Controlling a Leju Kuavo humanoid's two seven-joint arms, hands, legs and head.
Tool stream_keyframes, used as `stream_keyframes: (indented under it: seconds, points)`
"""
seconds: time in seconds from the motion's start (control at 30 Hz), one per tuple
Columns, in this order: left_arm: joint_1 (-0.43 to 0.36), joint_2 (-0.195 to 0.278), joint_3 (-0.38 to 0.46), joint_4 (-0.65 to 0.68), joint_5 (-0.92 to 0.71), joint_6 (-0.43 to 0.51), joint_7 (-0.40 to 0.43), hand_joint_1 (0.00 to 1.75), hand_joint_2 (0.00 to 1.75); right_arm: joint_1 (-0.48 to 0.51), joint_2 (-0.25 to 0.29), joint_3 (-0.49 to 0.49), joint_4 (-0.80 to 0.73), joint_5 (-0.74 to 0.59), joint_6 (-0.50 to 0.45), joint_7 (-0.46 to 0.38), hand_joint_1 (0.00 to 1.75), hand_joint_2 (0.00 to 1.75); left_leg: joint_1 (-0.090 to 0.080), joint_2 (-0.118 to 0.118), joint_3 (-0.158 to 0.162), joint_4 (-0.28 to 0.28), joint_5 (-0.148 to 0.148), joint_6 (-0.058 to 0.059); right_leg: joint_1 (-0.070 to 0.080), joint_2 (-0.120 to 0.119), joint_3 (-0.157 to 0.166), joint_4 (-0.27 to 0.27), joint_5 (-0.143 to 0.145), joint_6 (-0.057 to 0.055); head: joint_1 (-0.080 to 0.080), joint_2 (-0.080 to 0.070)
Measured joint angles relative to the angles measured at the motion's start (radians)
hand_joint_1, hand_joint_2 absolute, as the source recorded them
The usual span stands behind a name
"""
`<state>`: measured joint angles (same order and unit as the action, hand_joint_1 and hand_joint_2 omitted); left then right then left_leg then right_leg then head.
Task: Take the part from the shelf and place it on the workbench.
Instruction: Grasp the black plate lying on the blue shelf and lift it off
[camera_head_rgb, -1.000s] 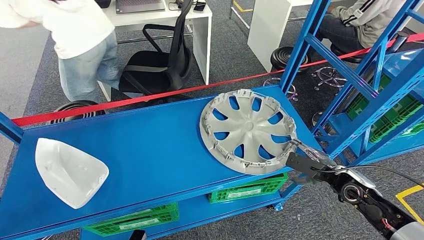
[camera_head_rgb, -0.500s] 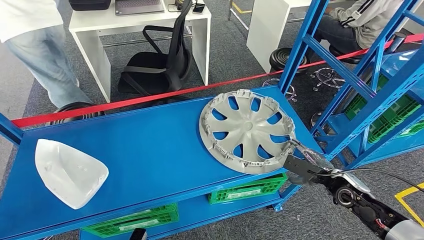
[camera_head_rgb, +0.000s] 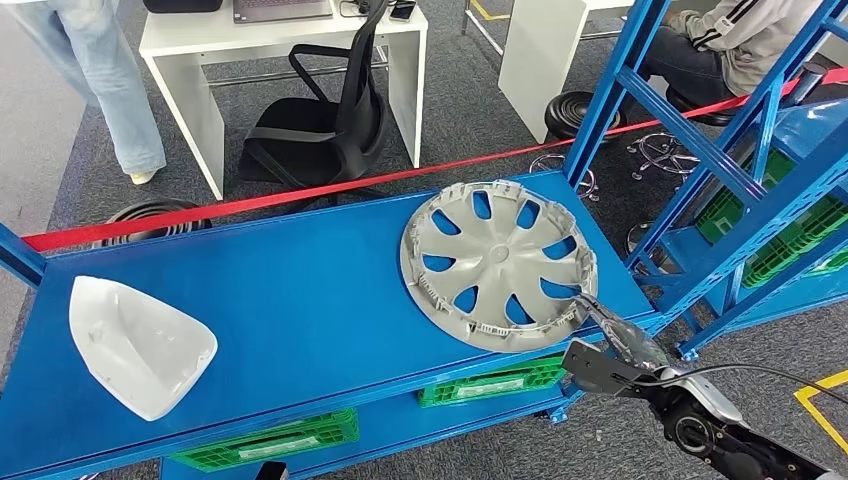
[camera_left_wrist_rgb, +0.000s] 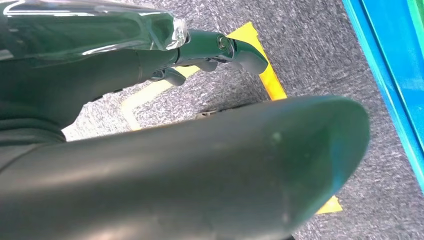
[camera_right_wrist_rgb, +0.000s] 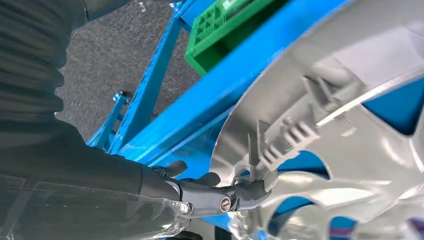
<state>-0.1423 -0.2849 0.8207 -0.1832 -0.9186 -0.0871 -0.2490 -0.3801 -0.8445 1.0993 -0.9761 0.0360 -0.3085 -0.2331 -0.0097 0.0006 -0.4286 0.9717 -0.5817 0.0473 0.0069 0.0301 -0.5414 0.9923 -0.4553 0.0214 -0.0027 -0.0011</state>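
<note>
A grey wheel cover (camera_head_rgb: 497, 262) is seen lying flat, inner side up, on the right end of the blue shelf (camera_head_rgb: 300, 300), its rim ringed with clips and its near edge reaching the shelf's front lip. In the right wrist view the same wheel cover (camera_right_wrist_rgb: 350, 100) is shown close up, with the blue shelf surface visible through its openings.

A white moulded shell part (camera_head_rgb: 135, 345) is placed well apart from it, at the left end of the same shelf. Green crates (camera_head_rgb: 495, 380) are stored on the level below. A red tape (camera_head_rgb: 330, 188) is stretched behind the shelf, and beyond it a black office chair (camera_head_rgb: 320, 120), a white desk (camera_head_rgb: 290, 40), a standing person's legs (camera_head_rgb: 100, 80) and a seated person (camera_head_rgb: 720, 45) are seen. A blue rack upright (camera_head_rgb: 610, 90) stands at the shelf's right end, with further racking holding green crates to the right.

The right hand (camera_head_rgb: 610, 345) is brought in from below the shelf's front right corner. Its fingertips (camera_right_wrist_rgb: 250, 192) are touching a clip at the wheel cover's near rim, but the rim is not pinched there.

The left hand (camera_left_wrist_rgb: 210, 50) is seen above grey carpet and yellow floor marking (camera_left_wrist_rgb: 260, 65), fingers partly curled with nothing in them; how far it is closed cannot be told.
</note>
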Motion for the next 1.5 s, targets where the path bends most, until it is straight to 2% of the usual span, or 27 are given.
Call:
stream_keyframes:
  seconds: [0.17,0.3,0.5,0.6,0.77,0.87,1.07,1.5]
  points:
    - [0.0,0.003,0.001,0.0,-0.006,-0.002,0.005,0.0,0.0,0.085,-0.1,-0.022,-0.239,0.087,-0.008,0.084,0.0,1.75,0.0,-0.007,-0.006,0.0,0.001,0.0,-0.001,-0.006,-0.004,0.0,0.0,0.0,0.0,0.0]
    - [-0.002,0.004,0.002,0.0,-0.011,-0.006,0.008,0.0,0.0,0.194,-0.093,-0.106,-0.356,0.221,-0.001,0.113,0.0,1.75,0.001,-0.008,-0.01,0.0,0.001,0.0,-0.001,-0.007,-0.007,0.001,0.0,0.0,0.0,0.0]
    - [-0.003,0.004,0.005,0.0,-0.012,-0.007,0.009,0.0,0.0,0.263,-0.077,-0.197,-0.418,0.263,0.02,0.106,0.0,1.75,0.0,-0.008,-0.012,0.0,0.001,0.0,-0.001,-0.007,-0.009,0.001,0.0,0.0,0.0,0.0]
    - [-0.005,0.003,0.007,0.0,-0.013,-0.014,0.009,0.0,0.0,0.29,-0.027,-0.23,-0.423,0.355,0.043,0.116,0.0,1.75,0.001,-0.008,-0.012,0.0,0.001,0.0,0.0,-0.007,-0.01,0.001,0.0,0.0,0.0,0.0]
    - [-0.012,0.004,0.009,0.0,-0.019,-0.027,0.014,0.0,0.0,0.356,0.126,-0.295,-0.433,0.583,0.097,0.195,0.0,1.75,0.001,-0.008,-0.014,0.0,0.001,-0.001,0.0,-0.009,-0.012,0.002,-0.001,0.0,0.0,0.0]
    - [-0.012,0.004,0.009,0.0,-0.021,-0.03,0.019,0.0,0.0,0.412,0.191,-0.344,-0.477,0.705,0.102,0.233,0.0,1.75,0.001,-0.009,-0.015,0.0,0.001,-0.001,0.0,-0.01,-0.014,0.003,-0.001,-0.001,0.0,0.0]
    - [-0.012,0.007,0.011,0.0,-0.022,-0.028,0.021,0.0,0.0,0.486,0.271,-0.437,-0.558,0.834,0.035,0.209,0.0,1.75,0.001,-0.009,-0.016,0.0,0.002,-0.001,0.0,-0.009,-0.014,0.003,-0.001,-0.001,0.0,0.0]
    - [-0.012,0.012,0.013,0.0,-0.026,-0.036,0.022,0.0,0.0,0.518,0.384,-0.497,-0.562,0.891,0.076,0.205,0.0,1.75,0.0,-0.01,-0.016,0.0,0.002,-0.001,-0.001,-0.01,-0.015,0.003,-0.001,-0.001,0.0,0.0]
